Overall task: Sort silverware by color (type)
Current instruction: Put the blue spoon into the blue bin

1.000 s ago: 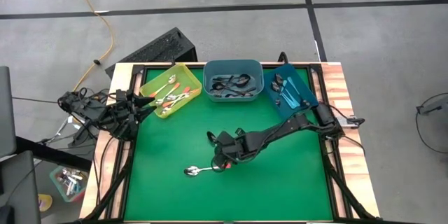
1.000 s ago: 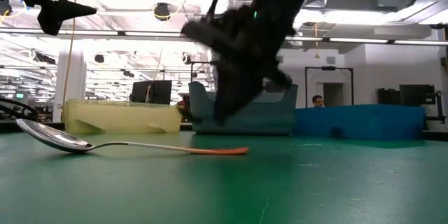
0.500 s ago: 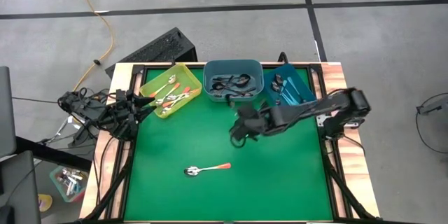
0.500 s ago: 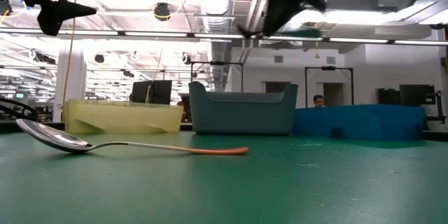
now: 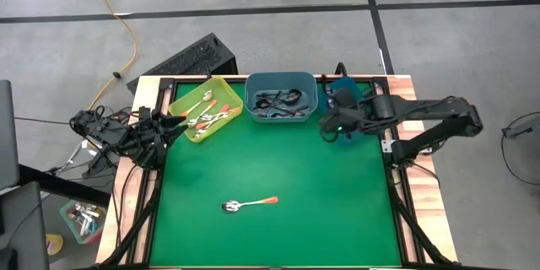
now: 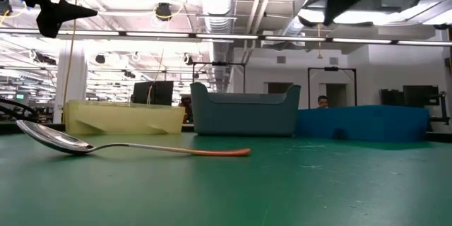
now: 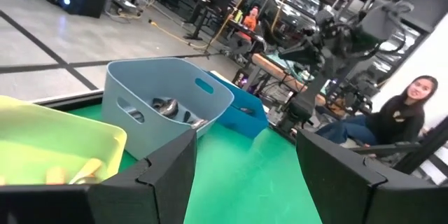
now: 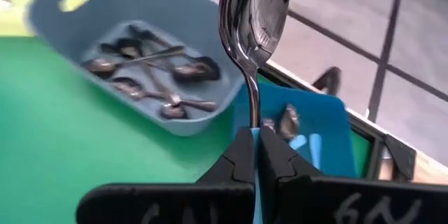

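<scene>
High view first: I take the grey bin [image 5: 281, 95] at the back of the green table [image 5: 278, 177] as my landmark. My right gripper [image 5: 331, 126] hangs just to the right of it, over the blue bin [image 5: 348, 110], clenched on a spoon I cannot make out from up here. My left gripper [image 5: 173, 128] waits off to the left of the grey bin, by the near corner of the yellow bin [image 5: 205, 108], with its fingers spread and nothing between them. One orange spoon [image 5: 249, 205] lies alone on the mat, well in front of the grey bin. Dark spoons fill the grey bin, orange-handled ones the yellow. Low view: the orange spoon [image 6: 127, 145] lies flat in front of the grey bin [image 6: 244, 113], bowl to the left, while the yellow bin [image 6: 123, 119] and blue bin [image 6: 364, 123] flank the grey one; a dark part of my right arm shows high above the blue bin. Left wrist view: I look past the open fingers at the grey bin [image 7: 164, 108], the blue bin [image 7: 241, 115] behind it, and a seated person [image 7: 392, 115] beyond the table. Right wrist view: the right gripper [image 8: 257, 155] grips a teal spoon [image 8: 255, 21] by its handle, bowl upright, above the blue bin [image 8: 308, 122] next to the grey bin [image 8: 150, 56].
</scene>
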